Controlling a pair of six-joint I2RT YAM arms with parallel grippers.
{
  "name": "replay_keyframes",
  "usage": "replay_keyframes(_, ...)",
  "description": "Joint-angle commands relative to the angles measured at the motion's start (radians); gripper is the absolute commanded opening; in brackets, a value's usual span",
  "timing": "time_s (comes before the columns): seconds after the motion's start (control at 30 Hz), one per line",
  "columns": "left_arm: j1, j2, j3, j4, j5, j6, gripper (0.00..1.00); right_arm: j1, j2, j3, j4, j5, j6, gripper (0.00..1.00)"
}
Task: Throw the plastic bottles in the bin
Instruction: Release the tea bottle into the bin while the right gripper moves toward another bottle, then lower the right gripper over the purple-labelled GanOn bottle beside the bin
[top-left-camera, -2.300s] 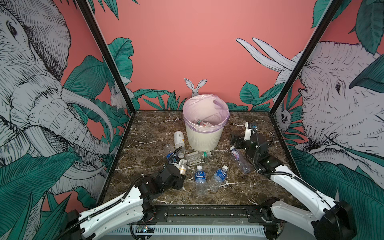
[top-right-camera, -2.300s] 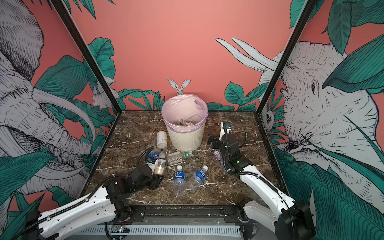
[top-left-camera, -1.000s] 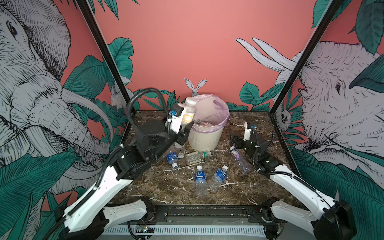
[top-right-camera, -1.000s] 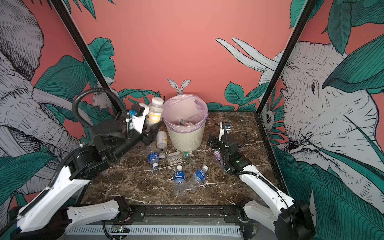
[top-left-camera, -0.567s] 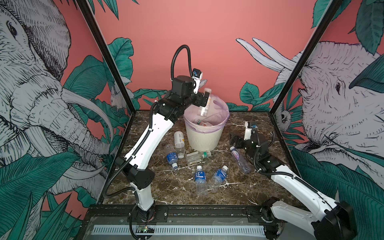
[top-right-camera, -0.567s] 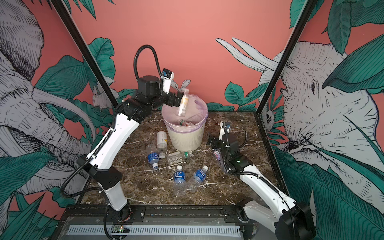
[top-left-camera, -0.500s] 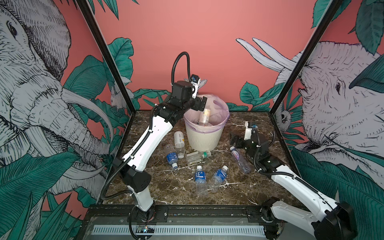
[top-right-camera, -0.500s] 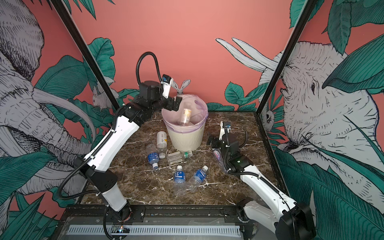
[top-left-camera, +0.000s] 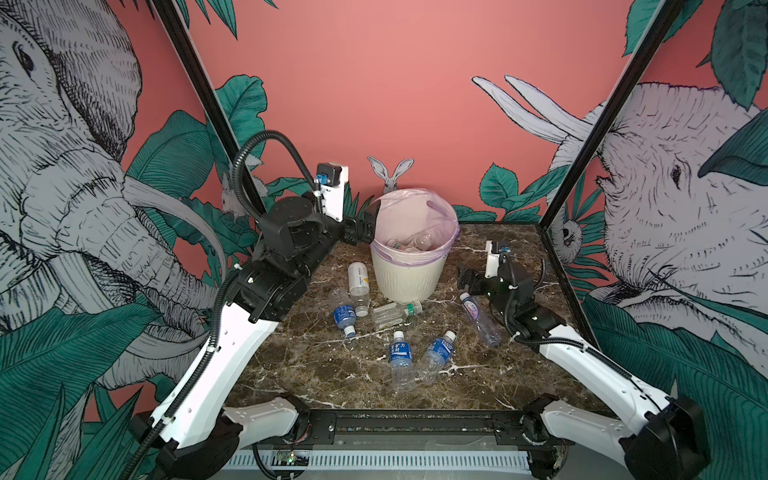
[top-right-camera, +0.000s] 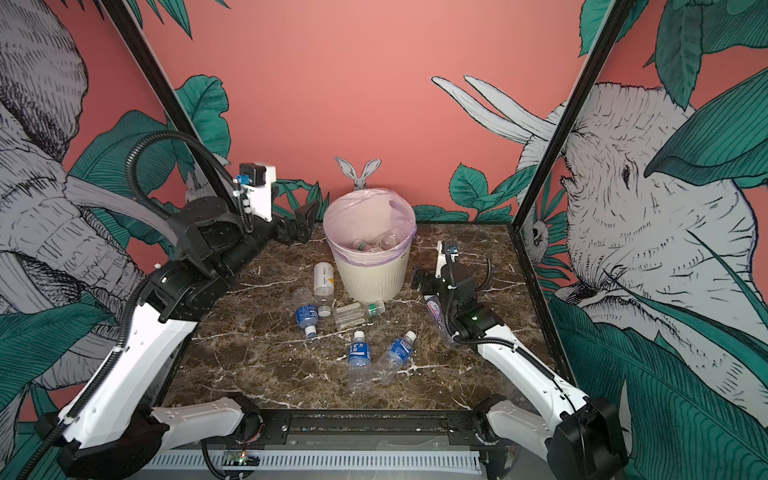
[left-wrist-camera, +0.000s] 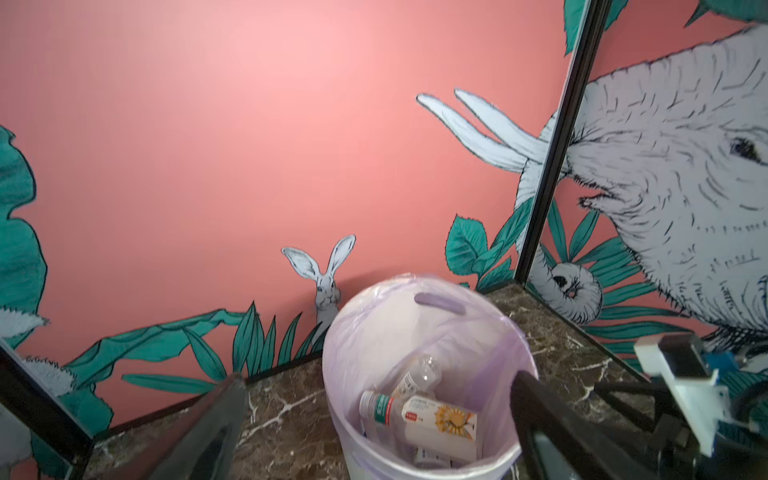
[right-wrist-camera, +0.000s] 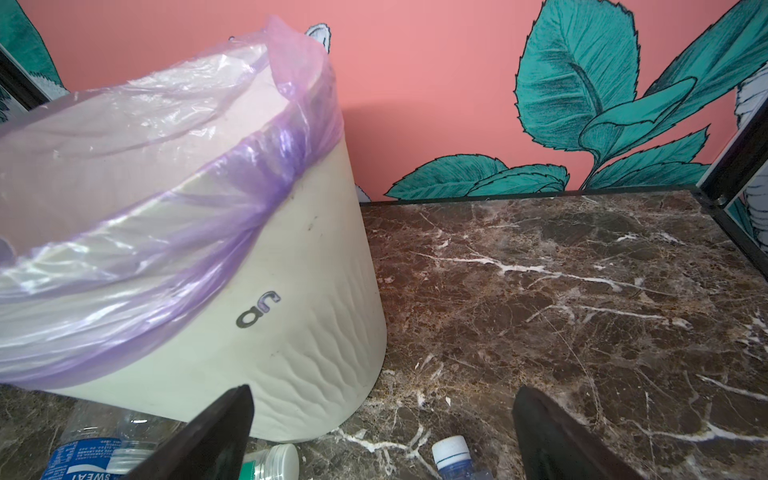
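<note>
1. Nearest me, two blue-labelled plastic bottles (top-left-camera: 401, 356) lie side by side on the marble table (top-left-camera: 311, 365).
2. Further in, three more bottles (top-left-camera: 395, 312) cluster just before the bin (top-left-camera: 409, 278).
3. A purple-labelled bottle (top-left-camera: 478, 318) has its cap just by my right gripper (top-left-camera: 464, 280), whose jaws are apart.
4. The bin, at back centre, holds several dropped bottles (left-wrist-camera: 436, 419).
5. My left gripper (top-left-camera: 368, 226) is raised beside the bin's rim, spread wide.

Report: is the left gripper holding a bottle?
No, the left gripper is open and empty by the bin.
</note>
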Motion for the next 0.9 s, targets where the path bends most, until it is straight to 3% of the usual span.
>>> replay_keyframes(0.0,0.001,-0.033,-0.149,-0.002,-0.025,-0.041,1.0,0.004,0.027,0.057,-0.033,0.002,-0.02,0.99)
replay_keyframes(0.37,0.001,-0.231,-0.54,0.079,0.002,-0.118,0.99,0.005,0.022,0.042,-0.252,0.063,-0.004,0.99)
replay_keyframes(0.87,0.001,-0.255,-0.904,0.294,0.084,-0.174,0.97,0.005,0.011,-0.045,-0.391,0.105,0.017,0.99)
